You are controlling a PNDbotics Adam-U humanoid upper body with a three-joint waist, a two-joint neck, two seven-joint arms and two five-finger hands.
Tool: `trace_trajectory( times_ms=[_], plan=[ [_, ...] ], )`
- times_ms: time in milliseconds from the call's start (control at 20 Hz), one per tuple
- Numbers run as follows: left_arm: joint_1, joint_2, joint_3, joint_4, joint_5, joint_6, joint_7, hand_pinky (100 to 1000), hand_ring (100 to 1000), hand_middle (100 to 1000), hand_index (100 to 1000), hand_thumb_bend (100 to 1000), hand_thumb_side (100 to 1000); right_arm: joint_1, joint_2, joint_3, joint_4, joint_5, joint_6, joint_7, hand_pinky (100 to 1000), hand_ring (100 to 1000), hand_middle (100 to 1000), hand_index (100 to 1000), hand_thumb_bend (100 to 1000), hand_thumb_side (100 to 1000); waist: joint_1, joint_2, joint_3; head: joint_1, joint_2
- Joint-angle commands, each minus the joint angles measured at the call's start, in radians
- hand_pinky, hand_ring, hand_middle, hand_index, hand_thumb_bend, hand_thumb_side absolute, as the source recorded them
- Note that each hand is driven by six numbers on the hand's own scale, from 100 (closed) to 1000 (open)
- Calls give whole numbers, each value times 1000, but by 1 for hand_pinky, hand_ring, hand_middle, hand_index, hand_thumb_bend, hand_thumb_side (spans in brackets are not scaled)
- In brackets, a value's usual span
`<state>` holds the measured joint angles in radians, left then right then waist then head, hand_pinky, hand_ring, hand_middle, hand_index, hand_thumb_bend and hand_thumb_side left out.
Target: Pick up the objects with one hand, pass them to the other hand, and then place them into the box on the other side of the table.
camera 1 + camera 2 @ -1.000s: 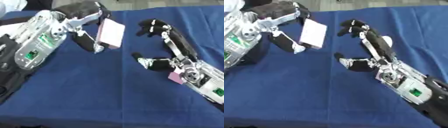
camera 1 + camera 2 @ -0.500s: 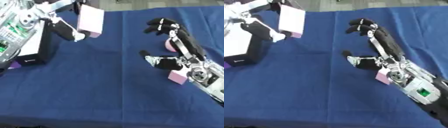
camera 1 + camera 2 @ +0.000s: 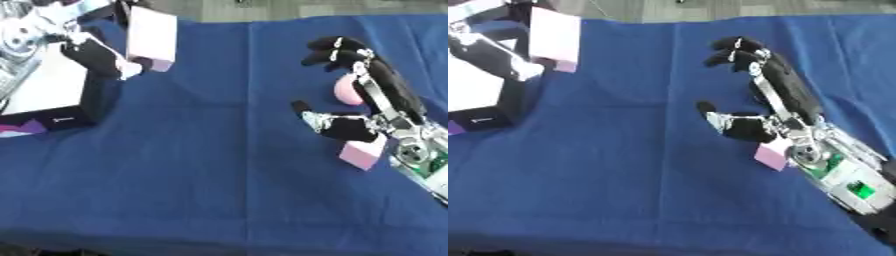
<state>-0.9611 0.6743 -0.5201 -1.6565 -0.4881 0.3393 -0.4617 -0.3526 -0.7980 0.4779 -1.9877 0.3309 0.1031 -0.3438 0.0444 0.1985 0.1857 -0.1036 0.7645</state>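
Note:
My left hand (image 3: 101, 57) is up at the far left, its thumb and fingers pinching a flat pale pink block (image 3: 151, 35) held upright just right of the box (image 3: 44, 90), a white-topped box with black sides. My right hand (image 3: 354, 85) hovers open over the right of the blue table, fingers spread and pointing away, holding nothing. Under its wrist lies a small pink cube (image 3: 363, 154). A round pink thing (image 3: 347, 91) shows beside its fingers.
A blue cloth (image 3: 201, 165) covers the whole table. A purple scrap (image 3: 19, 129) sits at the box's near edge. The floor shows beyond the table's far edge.
My left hand has carried the pink block leftward and away, toward the box, which has come into view. The camera has shifted too. My right hand stays open over the right side.

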Motion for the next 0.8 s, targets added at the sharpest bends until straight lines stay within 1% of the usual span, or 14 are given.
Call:
trace_trajectory(
  times_ms=[50, 200, 250, 300, 550, 700, 800],
  plan=[
    [20, 88, 68, -9, -4, 18, 26, 738, 644, 537, 410, 121, 108, -1, -27, -16, -12, 4, -4, -15, 661, 783, 792, 718, 397, 100, -8, -13, -5, 20, 6],
    [67, 154, 109, -5, -1, 25, 44, 736, 644, 537, 410, 135, 105, 5, -27, -14, -12, 12, -28, -19, 668, 782, 789, 720, 417, 100, -20, -9, -22, 53, 6],
    [77, 167, 117, -2, -3, 27, 51, 735, 644, 537, 410, 140, 103, 7, -27, -15, -12, 16, -35, -22, 668, 782, 789, 720, 418, 100, -23, -8, -28, 61, 6],
    [85, 179, 123, 1, -7, 27, 57, 730, 643, 536, 409, 164, 100, 10, -26, -16, -12, 19, -40, -24, 669, 781, 788, 720, 420, 100, -25, -7, -33, 69, 6],
    [122, 225, 171, 58, -38, 36, 96, 735, 643, 536, 409, 171, 100, 21, -19, -23, -12, 33, -69, -41, 672, 781, 786, 722, 430, 100, -39, 0, -62, 108, 6],
    [140, 231, 200, 103, -45, 44, 122, 754, 644, 538, 411, 112, 101, 31, -16, -24, -12, 47, -82, -48, 677, 783, 788, 731, 442, 100, -47, 3, -77, 135, 6],
    [147, 230, 214, 132, -43, 48, 140, 756, 644, 538, 411, 106, 102, 39, -13, -25, -12, 56, -87, -51, 677, 783, 788, 731, 437, 100, -53, 5, -85, 154, 6]
  ],
)
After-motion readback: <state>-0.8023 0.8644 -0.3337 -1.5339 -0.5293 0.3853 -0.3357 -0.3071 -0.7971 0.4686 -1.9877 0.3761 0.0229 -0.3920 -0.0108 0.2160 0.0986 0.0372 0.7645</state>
